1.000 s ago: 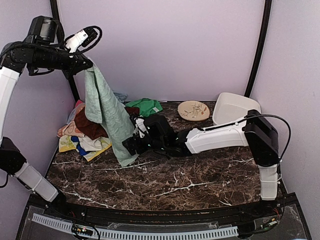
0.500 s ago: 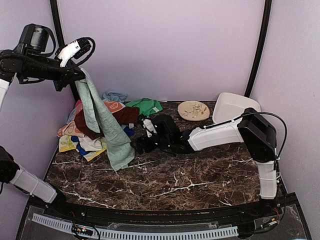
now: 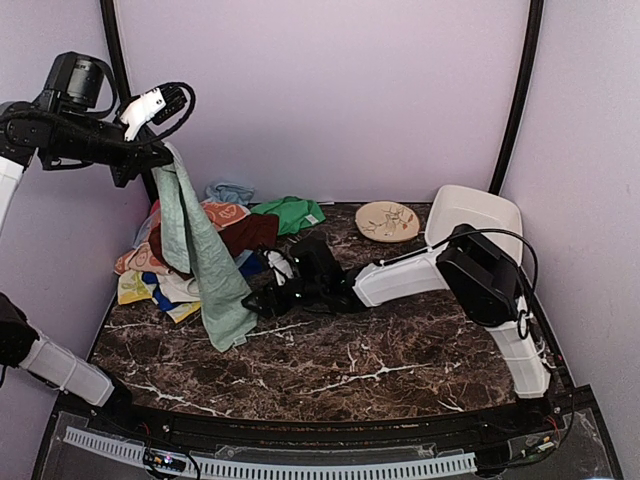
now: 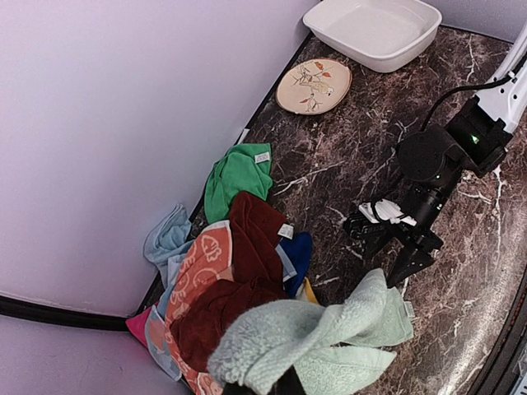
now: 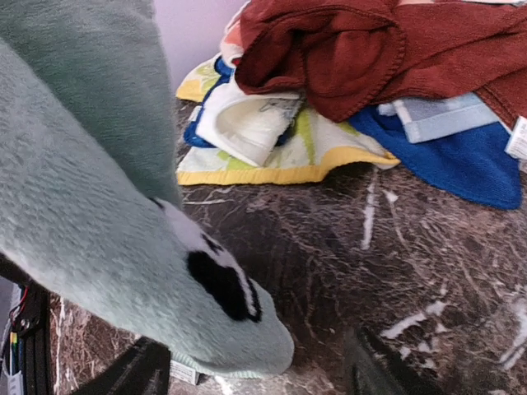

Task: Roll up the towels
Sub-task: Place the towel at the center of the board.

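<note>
Up high L, L tool [image 3: 163, 152] clamped on mint towel [image 3: 205, 260]; R-wrist view only: its end within gaping R tool [image 5: 259, 372]

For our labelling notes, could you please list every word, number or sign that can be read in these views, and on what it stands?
Nothing can be read.
Green towel, white tag: too small to read.
Maroon towel, white tag: too small.
Mint-green towel, black-and-white patch: blurred.
Plate: a drawing, no letters.
</note>
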Controlling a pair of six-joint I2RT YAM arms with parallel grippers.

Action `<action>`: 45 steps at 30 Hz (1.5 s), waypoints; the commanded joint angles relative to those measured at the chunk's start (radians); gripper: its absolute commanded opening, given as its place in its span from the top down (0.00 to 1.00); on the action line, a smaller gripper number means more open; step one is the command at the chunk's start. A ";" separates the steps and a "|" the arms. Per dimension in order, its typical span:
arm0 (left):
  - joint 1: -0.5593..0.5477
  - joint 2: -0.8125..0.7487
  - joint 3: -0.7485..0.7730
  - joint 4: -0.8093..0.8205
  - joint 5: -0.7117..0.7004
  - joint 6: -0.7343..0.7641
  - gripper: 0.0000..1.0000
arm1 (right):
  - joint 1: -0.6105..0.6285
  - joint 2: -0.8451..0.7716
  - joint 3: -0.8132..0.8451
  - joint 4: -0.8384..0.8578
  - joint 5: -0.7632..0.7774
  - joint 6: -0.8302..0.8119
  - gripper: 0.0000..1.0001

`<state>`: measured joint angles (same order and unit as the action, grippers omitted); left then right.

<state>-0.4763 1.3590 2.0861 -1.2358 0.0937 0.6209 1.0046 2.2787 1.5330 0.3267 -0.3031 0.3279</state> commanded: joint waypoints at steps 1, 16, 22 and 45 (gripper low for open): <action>-0.006 -0.014 -0.033 0.036 0.005 -0.005 1.00 | 0.026 0.009 0.047 0.064 -0.069 0.038 0.39; -0.007 -0.004 -0.065 0.100 -0.023 -0.001 1.00 | -0.009 -0.194 -0.080 -0.004 0.103 0.007 1.00; -0.006 0.062 -0.067 0.196 -0.035 0.006 1.00 | -0.146 -0.529 -0.258 -0.122 0.329 -0.123 1.00; -0.147 -0.061 -1.016 0.234 0.251 0.067 0.40 | 0.131 -1.030 -0.686 -0.721 0.601 0.117 0.22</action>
<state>-0.6376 1.3468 0.9897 -0.9863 0.3035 0.6529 1.1568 1.3720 0.8089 -0.3397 0.2920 0.3912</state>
